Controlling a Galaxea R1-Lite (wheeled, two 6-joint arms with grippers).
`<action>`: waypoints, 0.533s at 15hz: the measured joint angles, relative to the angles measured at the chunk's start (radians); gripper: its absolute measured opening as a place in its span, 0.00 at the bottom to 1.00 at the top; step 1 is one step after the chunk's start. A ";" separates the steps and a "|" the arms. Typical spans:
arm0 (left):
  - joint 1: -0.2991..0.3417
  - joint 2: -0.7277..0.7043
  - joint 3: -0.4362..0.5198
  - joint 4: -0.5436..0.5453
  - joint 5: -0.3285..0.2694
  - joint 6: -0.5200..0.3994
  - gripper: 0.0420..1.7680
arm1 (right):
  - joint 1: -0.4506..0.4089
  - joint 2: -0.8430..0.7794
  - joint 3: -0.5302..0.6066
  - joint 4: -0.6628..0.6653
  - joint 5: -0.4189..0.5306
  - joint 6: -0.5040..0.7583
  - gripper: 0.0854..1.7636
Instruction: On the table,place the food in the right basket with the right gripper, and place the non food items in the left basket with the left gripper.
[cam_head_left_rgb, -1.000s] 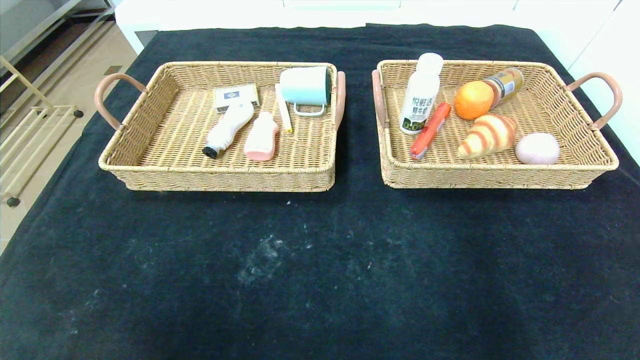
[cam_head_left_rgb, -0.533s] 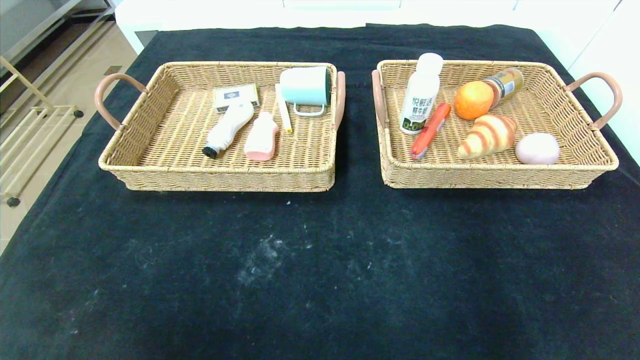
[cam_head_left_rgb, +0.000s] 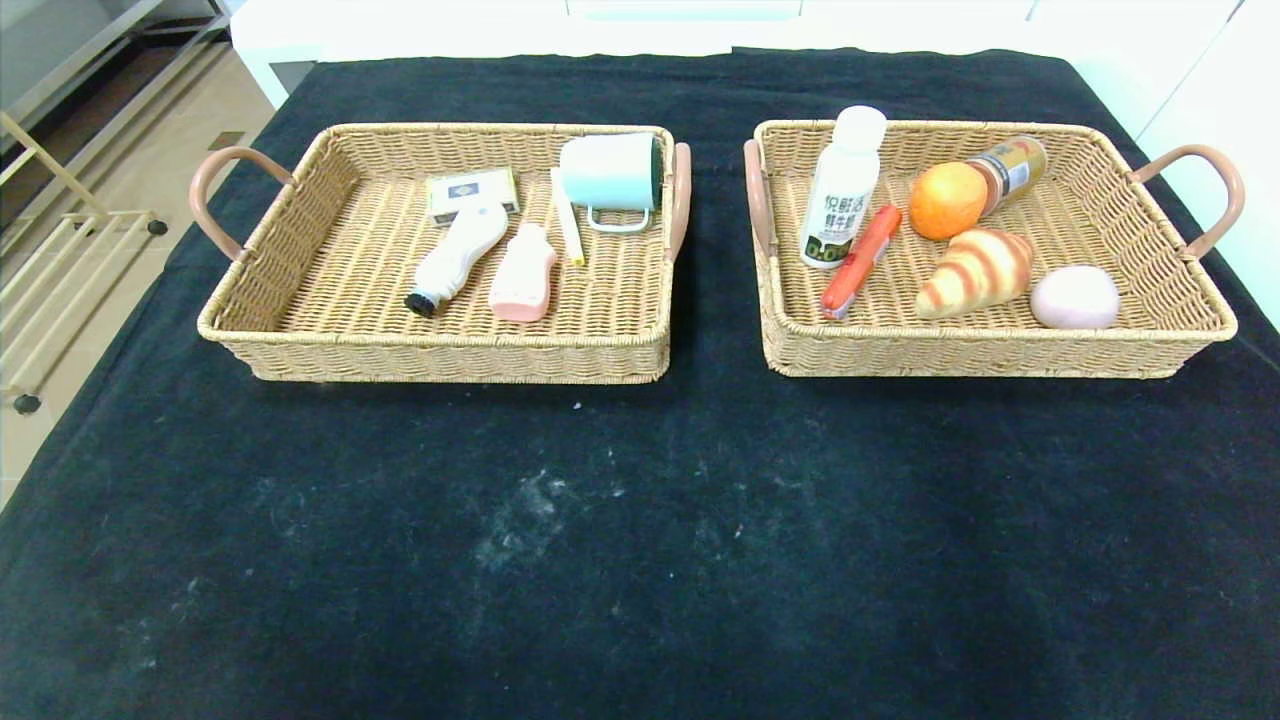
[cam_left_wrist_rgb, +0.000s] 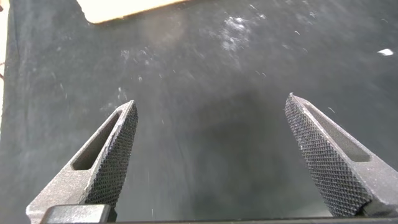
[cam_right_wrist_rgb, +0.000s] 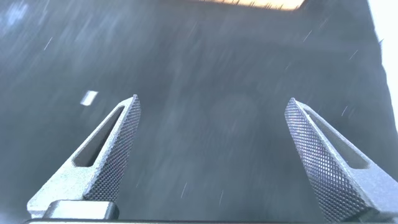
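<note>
Two woven baskets sit side by side on a black cloth (cam_head_left_rgb: 640, 520). The left basket (cam_head_left_rgb: 300, 250) holds a small box (cam_head_left_rgb: 471, 192), a white bottle (cam_head_left_rgb: 456, 256), a pink bottle (cam_head_left_rgb: 523, 274), a thin white stick (cam_head_left_rgb: 567, 226) and a mint mug (cam_head_left_rgb: 612, 175) lying on its side. The right basket (cam_head_left_rgb: 1130, 250) holds a standing milk bottle (cam_head_left_rgb: 842, 190), a red sausage (cam_head_left_rgb: 860, 259), an orange (cam_head_left_rgb: 946, 200), a can (cam_head_left_rgb: 1012, 168), a croissant (cam_head_left_rgb: 976, 271) and a pale pink bun (cam_head_left_rgb: 1074, 297). The left gripper (cam_left_wrist_rgb: 208, 152) is spread wide over bare cloth, holding nothing. The right gripper (cam_right_wrist_rgb: 211, 152) is wide too, with nothing in it.
</note>
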 joint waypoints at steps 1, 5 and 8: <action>0.000 -0.003 0.080 -0.102 0.008 -0.010 0.97 | 0.000 -0.003 0.086 -0.116 -0.019 0.005 0.96; 0.000 -0.006 0.407 -0.473 0.060 -0.028 0.97 | 0.000 -0.008 0.399 -0.485 -0.056 0.000 0.96; 0.000 -0.006 0.524 -0.523 0.106 -0.043 0.97 | 0.000 -0.009 0.457 -0.488 -0.103 -0.051 0.96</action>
